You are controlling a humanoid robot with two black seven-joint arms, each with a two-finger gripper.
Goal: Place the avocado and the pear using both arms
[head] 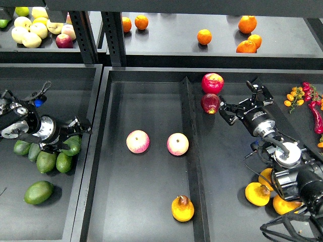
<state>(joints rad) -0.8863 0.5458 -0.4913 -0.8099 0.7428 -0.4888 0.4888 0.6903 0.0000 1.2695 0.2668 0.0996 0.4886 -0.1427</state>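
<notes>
Several dark-green avocados lie in the left tray: a cluster [46,161] and one apart [39,192]. My left gripper [73,136] is well above the cluster's right end. Its fingers are spread well above the rightmost avocado [74,145], which still rests among the others. A golden pear [182,208] lies at the front of the middle tray. More pears [257,194] lie in the right tray, partly hidden under my right arm. My right gripper [225,112] is open and empty, just right of a dark red apple [210,103].
Two pink apples [138,141] [177,144] lie mid-tray. A red apple [212,82] sits by the divider [189,151]. Red and orange peppers [303,96] are at the far right. The back shelf holds oranges [204,36] and pale apples [30,30].
</notes>
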